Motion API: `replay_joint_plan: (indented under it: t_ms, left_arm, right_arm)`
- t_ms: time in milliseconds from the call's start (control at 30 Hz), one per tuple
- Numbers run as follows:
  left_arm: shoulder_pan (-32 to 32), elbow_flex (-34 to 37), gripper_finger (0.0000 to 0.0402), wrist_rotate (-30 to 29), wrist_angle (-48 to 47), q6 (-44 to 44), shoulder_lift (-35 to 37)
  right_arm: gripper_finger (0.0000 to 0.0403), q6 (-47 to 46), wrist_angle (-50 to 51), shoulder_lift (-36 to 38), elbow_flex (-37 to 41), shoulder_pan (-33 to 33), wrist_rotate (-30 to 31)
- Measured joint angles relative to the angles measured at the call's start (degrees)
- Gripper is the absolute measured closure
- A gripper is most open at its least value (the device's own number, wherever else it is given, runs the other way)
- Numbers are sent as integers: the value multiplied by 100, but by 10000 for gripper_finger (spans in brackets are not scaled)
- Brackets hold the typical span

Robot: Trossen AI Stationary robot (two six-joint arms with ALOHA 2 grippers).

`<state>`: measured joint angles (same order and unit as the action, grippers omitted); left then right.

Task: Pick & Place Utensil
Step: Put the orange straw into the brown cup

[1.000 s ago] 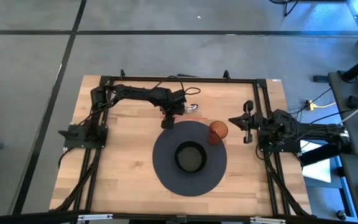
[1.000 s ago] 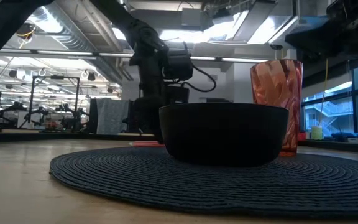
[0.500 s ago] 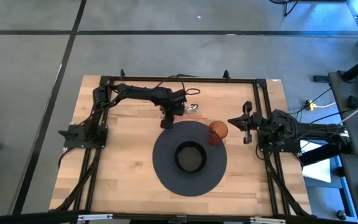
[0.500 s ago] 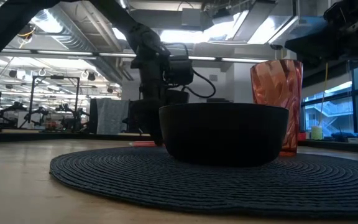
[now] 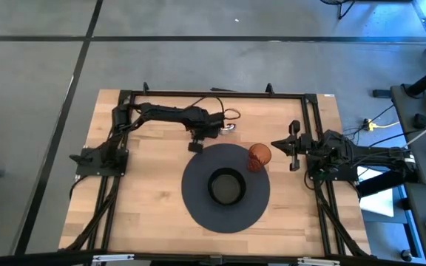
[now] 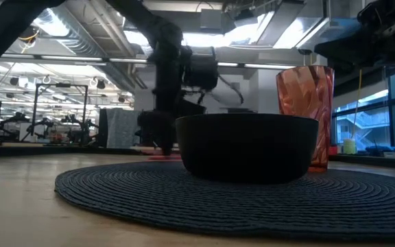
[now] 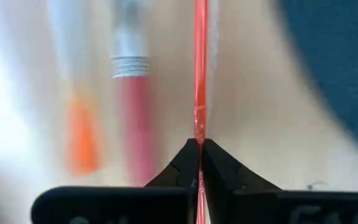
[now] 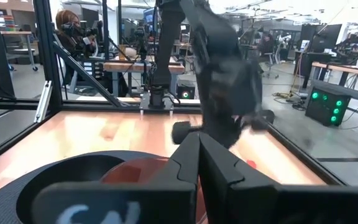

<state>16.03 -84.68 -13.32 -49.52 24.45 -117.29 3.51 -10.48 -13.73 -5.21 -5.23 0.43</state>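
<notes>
A thin red utensil lies on the wooden table just beyond the far edge of the round dark placemat. My left gripper stands over it, shut on its slim handle; in the high view it is at the mat's far left rim. A black bowl sits in the middle of the mat, and an orange-red cup stands on the mat's far right part. My right gripper waits shut, to the right of the cup, with nothing in it. My left gripper pinches the red utensil's thin handle between its two fingertips. The fingers come from above, pointing down. The handle runs straight on from the gap between them. Whether the utensil still rests on the wood, I cannot tell.
Beside the utensil lie a pink-red stick with a silver threaded collar and an orange piece, both blurred. A black frame borders the table. A person sits beyond the table's left edge.
My left gripper has shut on the red utensil's handle, staying low over the table at the mat's far rim. In the low view it has shifted a little to the side and shows blurred.
</notes>
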Motion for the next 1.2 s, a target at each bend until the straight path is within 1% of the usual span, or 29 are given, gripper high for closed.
replay_joint_plan:
  t_ms: [67, 133, 233, 300, 433, 533, 733, 833, 933, 1067, 1200]
  left_arm:
    - [-145, -201, 398, -591, -122, -64, 230]
    - [-299, -346, 398, -1114, -470, -221, 419]
    - [-512, -477, 399, -1660, -711, -417, 667]
    - [-701, -587, 398, -2264, -900, -508, 971]
    - [-1239, -624, 399, -3454, -1273, -517, 1426]
    - [-1671, -632, 399, -4060, -1521, -415, 1821]
    - [-2426, -636, 399, -4754, -1640, -267, 2257]
    - [-2614, -641, 399, -4916, -1651, -257, 2318]
    - [-2660, -641, 399, -5116, -1663, -17, 2294]
    - [-2640, -628, 399, -5541, -1745, 183, 2187]
    - [-2657, -471, 399, -5895, -1882, 278, 2161]
  right_arm:
    - [395, 2, -3, 2, 0, 0, 0]
    - [395, -16, -11, 2, 0, 0, 2]
    - [395, -53, 20, 0, 0, 11, -77]
    - [395, -162, 117, 2, 0, 28, -171]
    - [395, -288, 323, -3, 0, 28, -204]
    - [395, -315, 326, -3, 2, 28, -199]
    - [395, -289, 312, -13, 2, 28, -199]
    - [395, -289, 313, -17, -8, 28, -137]
    - [398, -335, 338, -200, -196, 32, -48]
    - [399, -236, 886, -795, -997, 188, 51]
    - [399, 37, 1809, -1830, -2188, 383, 459]
